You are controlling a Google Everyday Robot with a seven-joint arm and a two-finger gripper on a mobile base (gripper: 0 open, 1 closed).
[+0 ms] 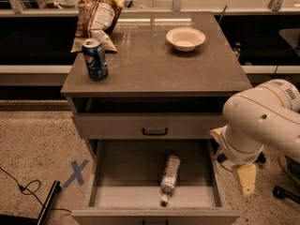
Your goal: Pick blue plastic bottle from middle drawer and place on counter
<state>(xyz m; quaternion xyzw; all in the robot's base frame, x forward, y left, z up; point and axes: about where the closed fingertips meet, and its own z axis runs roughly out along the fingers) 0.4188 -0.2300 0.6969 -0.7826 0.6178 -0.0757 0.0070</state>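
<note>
While bottle (pixel 169 177) lies flat on drawer (pixel 126 172) floor, cap toward front, gripper (pixel 244 179) is held outside right wall, open and empty. Wall could be clipped on entry; bottle could be rolled by off-centre contact. Counter (pixel 150 67) beyond: 1 can (pixel 95 59), 1 bowl (pixel 185 38).
</note>
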